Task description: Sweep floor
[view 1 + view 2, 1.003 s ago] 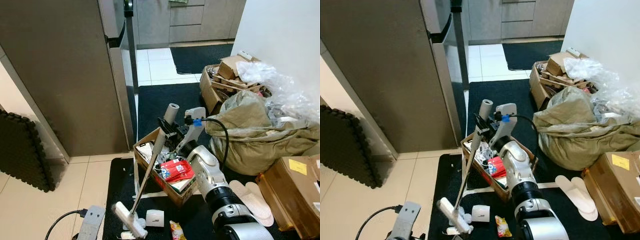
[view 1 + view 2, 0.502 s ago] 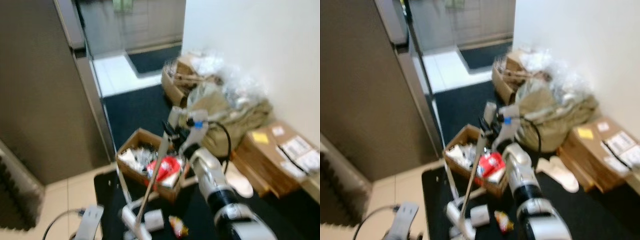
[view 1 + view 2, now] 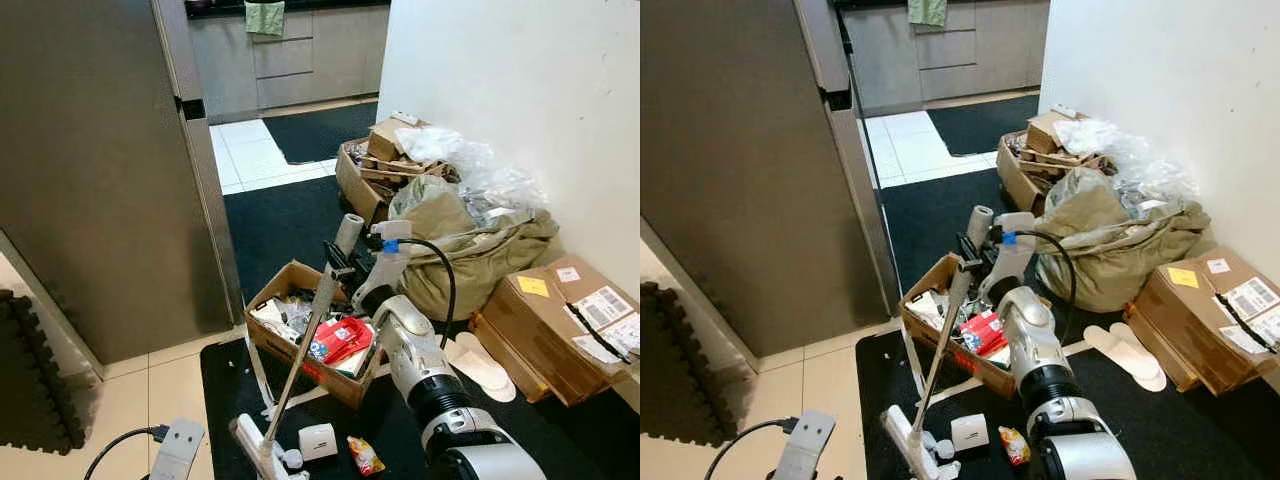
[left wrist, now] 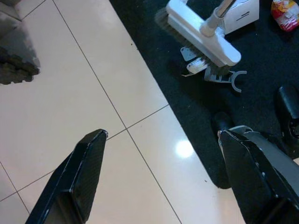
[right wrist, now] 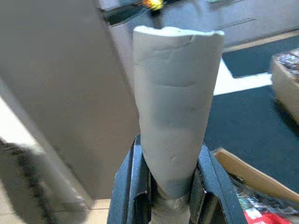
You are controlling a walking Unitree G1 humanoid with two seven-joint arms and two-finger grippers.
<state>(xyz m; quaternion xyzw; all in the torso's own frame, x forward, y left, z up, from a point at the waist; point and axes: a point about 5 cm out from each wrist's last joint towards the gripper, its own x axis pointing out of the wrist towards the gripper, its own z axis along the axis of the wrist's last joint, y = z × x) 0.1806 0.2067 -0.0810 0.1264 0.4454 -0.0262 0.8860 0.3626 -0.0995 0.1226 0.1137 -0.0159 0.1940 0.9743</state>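
A broom with a grey padded handle top [image 3: 347,232] leans across the scene, its white head [image 3: 258,450] on the black mat [image 3: 230,370]. My right gripper [image 3: 336,264] is shut on the handle just under the padding [image 5: 174,107]. My left gripper [image 4: 163,172] hangs open above the cream floor tiles [image 4: 84,79], its fingers [image 4: 83,173] wide apart, with the broom head [image 4: 202,33] ahead of it. A small white box [image 3: 318,441] and a snack wrapper [image 3: 362,455] lie on the mat beside the broom head.
An open cardboard box of rubbish [image 3: 312,330] stands behind the broom. A stuffed sack [image 3: 470,250], more cardboard boxes [image 3: 560,320] and slippers [image 3: 480,365] line the right wall. A tall dark cabinet [image 3: 100,170] stands on the left. A dark foam mat [image 3: 30,400] lies at lower left.
The camera has swung and steadied after a blurred frame, so the whole scene has shifted. My right gripper still holds the broom in the same pose.
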